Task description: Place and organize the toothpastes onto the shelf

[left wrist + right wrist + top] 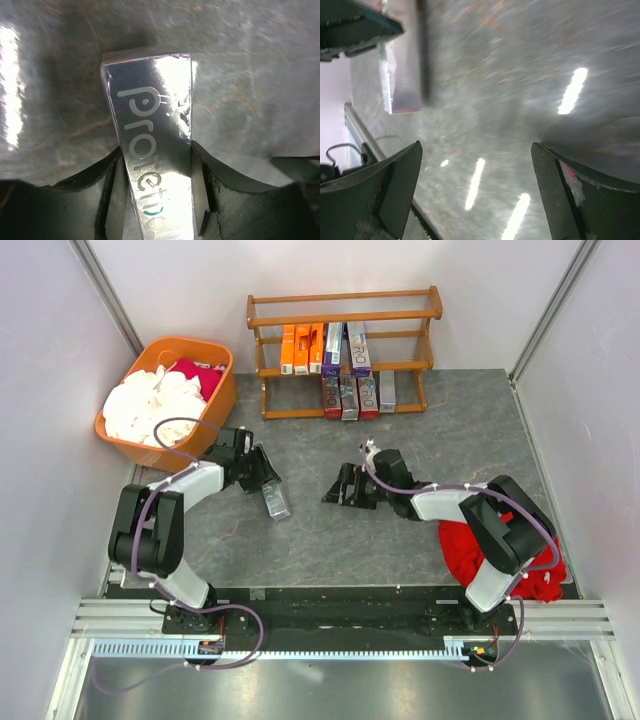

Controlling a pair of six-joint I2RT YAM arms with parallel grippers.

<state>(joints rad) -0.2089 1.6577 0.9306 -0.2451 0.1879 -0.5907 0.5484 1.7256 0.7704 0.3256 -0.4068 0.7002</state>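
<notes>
done: we count about nine toothpaste cartons on the shelf, lower two tiers | left gripper clamps a silver carton in front of the shelf | right gripper spread, empty | we judge one left

Shiny silver-grey cardboard toothpaste carton, near end hidden inside the left gripper and cropped by the bottom edge, blur-smeared from the right wrist, print on shelved cartons too small to read, crumpled red cloth partly behind the right arm.
</notes>
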